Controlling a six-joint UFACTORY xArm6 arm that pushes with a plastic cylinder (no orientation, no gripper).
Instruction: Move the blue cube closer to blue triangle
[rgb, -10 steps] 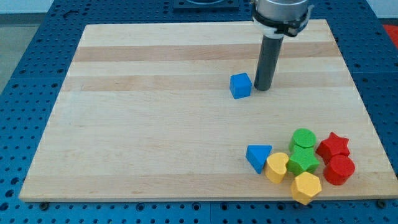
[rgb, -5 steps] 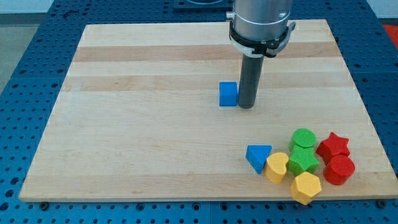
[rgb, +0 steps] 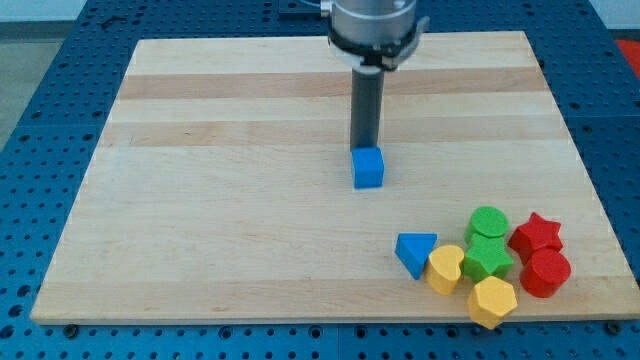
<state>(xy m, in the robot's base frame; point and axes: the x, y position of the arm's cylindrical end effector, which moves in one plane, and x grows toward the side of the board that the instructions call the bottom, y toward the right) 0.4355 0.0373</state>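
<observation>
Where the wooden desk (rgb: 200, 200) lies bare at the view's left, nothing stands. Mid-desk: blue cube (rgb: 368, 168), my tip (rgb: 364, 148) touching its top edge from above; no pincer on this rod. Lower right: blue triangle (rgb: 414, 252), well apart from the cube, beside yellow heart (rgb: 446, 268), among the other blocks.

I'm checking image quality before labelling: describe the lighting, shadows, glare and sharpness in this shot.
Camera view: even, soft overhead light, with no harsh glare on the pale wooden board. Small blue cube and blue triangle block are sharp, casting only faint short shadows. My tip sits just above the cube toward the view's top, crisp. The arm's upper housing is cropped at the frame's top.
</observation>
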